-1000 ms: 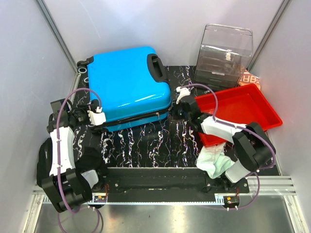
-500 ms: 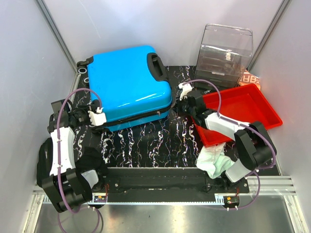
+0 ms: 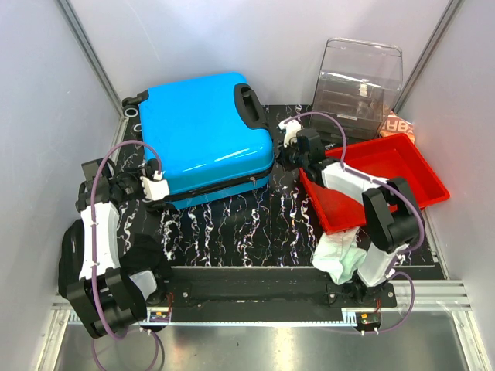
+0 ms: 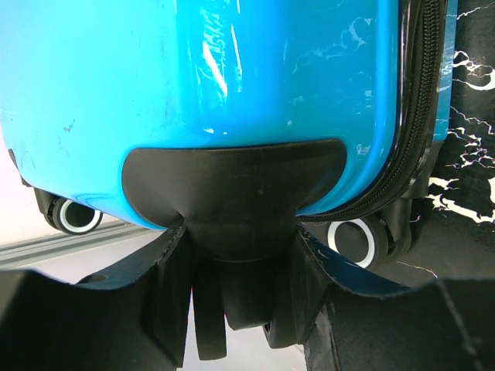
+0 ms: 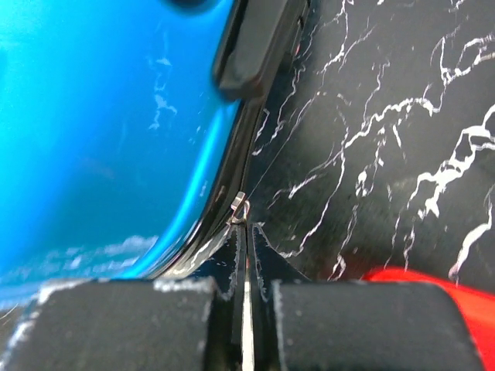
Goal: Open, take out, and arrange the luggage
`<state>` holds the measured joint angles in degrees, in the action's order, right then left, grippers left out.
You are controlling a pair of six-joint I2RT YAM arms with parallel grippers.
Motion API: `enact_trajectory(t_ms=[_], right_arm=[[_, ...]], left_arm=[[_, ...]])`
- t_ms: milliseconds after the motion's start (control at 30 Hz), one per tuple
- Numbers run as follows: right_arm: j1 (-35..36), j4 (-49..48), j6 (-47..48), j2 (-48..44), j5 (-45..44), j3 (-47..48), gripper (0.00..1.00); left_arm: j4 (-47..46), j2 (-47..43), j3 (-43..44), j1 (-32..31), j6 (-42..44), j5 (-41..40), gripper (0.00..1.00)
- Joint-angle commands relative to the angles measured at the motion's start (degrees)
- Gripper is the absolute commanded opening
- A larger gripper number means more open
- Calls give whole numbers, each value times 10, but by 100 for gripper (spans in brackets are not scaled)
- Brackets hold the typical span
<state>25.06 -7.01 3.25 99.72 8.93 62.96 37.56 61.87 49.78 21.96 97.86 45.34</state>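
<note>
- Top external view: the bright blue suitcase lies flat and zipped shut at the back left of the marbled counter, its handle turned toward the red tray.
- Left wrist view: the left gripper is clamped around the black corner bumper between the wheels, apparently to brace the suitcase against sliding.
- Right wrist view: the right gripper, pressed together, pinches the metal zipper pull on the seam just below the handle.
- Unzipping looks to be the step in hand; the suitcase is not yet open.
</note>
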Motion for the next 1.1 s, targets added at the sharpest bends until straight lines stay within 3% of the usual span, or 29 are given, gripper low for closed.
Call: enact_trajectory(t_ms=[0, 167, 233, 300, 433, 533, 633, 700, 767, 800, 1067], right_arm=[[-34, -66, 41, 28, -2, 56, 0], [-33, -103, 36, 57, 76, 74, 0], [-31, -134, 19, 57, 117, 67, 0], [-27, -151, 7, 54, 119, 50, 0], [-5, -168, 4, 42, 117, 20, 0], [29, -180, 5, 25, 95, -8, 0], [71, -194, -3, 14, 71, -34, 0], [92, -212, -36, 4, 66, -57, 0], [103, -236, -72, -6, 51, -77, 0], [114, -240, -90, -8, 45, -81, 0], [195, -264, -182, -2, -1, -109, 0]], left_arm=[[29, 4, -7, 12, -10, -27, 0], [32, 7, -1, 13, -36, -17, 0], [31, 9, 9, 13, -59, -11, 34], [32, 9, 22, 13, -100, -1, 57], [34, 4, 62, 13, -219, 43, 75], [34, -3, 102, 12, -327, 88, 75], [19, -2, 138, -13, -467, 98, 67], [6, -1, 151, -61, -570, 58, 65], [5, 4, 162, -114, -649, -42, 63], [6, 7, 165, -168, -666, -76, 63], [6, 69, 232, -355, -797, -293, 62]])
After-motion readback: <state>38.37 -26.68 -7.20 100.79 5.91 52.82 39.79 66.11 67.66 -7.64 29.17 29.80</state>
